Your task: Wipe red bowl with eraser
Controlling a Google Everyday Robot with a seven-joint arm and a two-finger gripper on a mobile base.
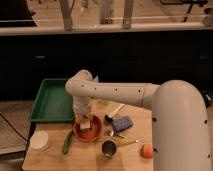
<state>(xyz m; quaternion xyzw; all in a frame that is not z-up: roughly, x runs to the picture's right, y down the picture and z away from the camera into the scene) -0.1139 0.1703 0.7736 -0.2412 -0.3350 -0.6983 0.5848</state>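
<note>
The red bowl is a shallow orange-red bowl on the wooden table, just right of the green tray. My white arm reaches from the right and bends down over it. My gripper hangs straight down into the bowl's left half. A small whitish-tan block, the eraser, shows at the gripper's tip inside the bowl. The gripper hides part of the bowl's inside and part of the eraser.
A green tray lies at the back left. A white round cup stands at the front left, a green vegetable beside the bowl. A blue pad, a dark metal cup, utensils and a small orange fruit lie right.
</note>
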